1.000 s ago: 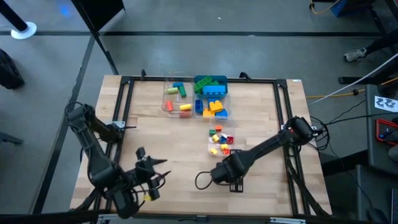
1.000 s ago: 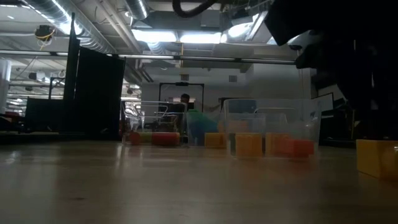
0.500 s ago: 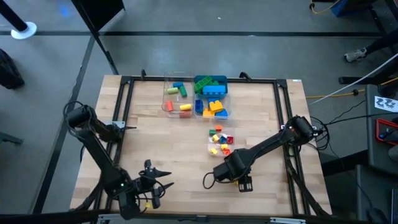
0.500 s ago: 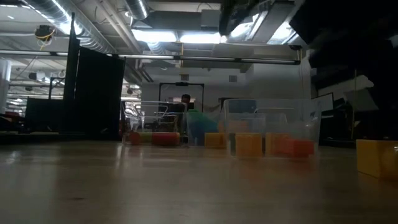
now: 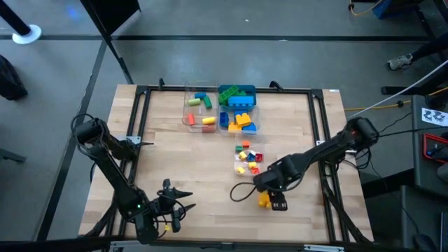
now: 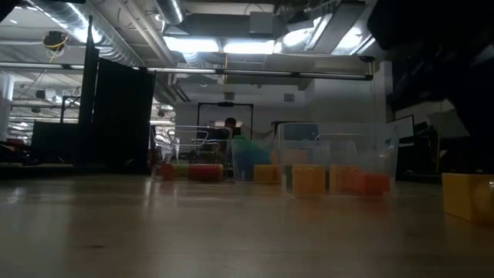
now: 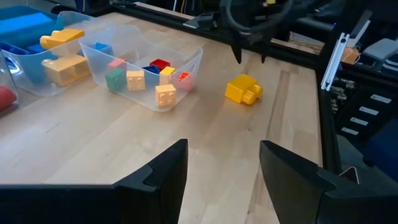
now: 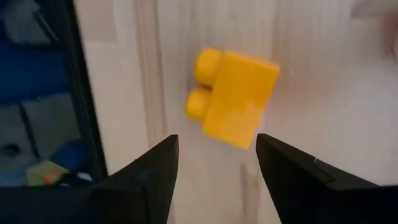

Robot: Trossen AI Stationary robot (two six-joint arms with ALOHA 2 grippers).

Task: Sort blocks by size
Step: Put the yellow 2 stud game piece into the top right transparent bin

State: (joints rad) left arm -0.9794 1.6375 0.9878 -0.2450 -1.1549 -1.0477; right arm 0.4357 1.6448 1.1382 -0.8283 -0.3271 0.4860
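My right gripper (image 5: 278,204) hangs just above a loose yellow brick (image 5: 264,201) near the front edge of the wooden table (image 5: 196,168), its two fingers (image 8: 134,186) spread apart with nothing between them. Through my right wrist camera the brick (image 8: 235,98) lies on its side on the bare wood ahead of the fingertips, two round studs pointing sideways, touching neither finger.

My left gripper (image 5: 170,210) waits at the front left of the table, well apart from the brick. Its fingers (image 7: 158,177) are parted too and hold nothing. Past them, the left wrist view shows the same yellow brick (image 7: 243,89) lying alone just beside the small clear tub (image 7: 186,74), with my right gripper hanging dark above it.

That small tub (image 5: 236,162) sits mid-table and holds tiny cubes (image 5: 246,158) in yellow, red, green and blue. Farther back stand three more containers side by side: a clear tub (image 5: 189,105) with medium bricks in green, blue, red and yellow; a teal-blue tray (image 5: 222,91) with a green and a blue bar; and below it a clear tub (image 5: 222,124) of orange, yellow and blue bricks.

In the low view the yellow brick (image 6: 467,196) shows large at the right edge, resting on the tabletop
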